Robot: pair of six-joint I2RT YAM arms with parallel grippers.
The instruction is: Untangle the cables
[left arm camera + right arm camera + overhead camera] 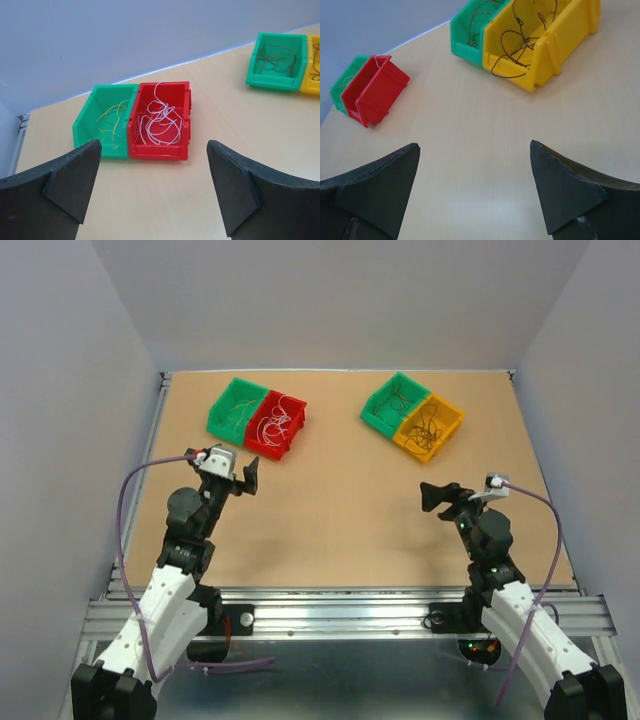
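Counting four bins on the table (340, 525): two green, one red, one yellow, sitting as two touching pairs at the far side. Left pair is green bin (226, 415) plus red bin (285, 436). Right pair is second green bin (378, 412) plus yellow bin (447, 430).

The cables are lying in four lots, one per bin: yellowish strands (112, 122), white strands (159, 117), brown strands (275, 57), dark brown strands (520, 45).

Overhead is blurring the strands. Left wrist view is resolving individual white loops. Right wrist view is showing a dark loop hanging over the yellow bin's wall.

Left gripper (153, 150) is standing wide apart, gripping nothing, with the white strands lying just ahead of it. Right gripper (475, 150) is likewise spread and empty, with the dark brown strands lying ahead-right, well apart.
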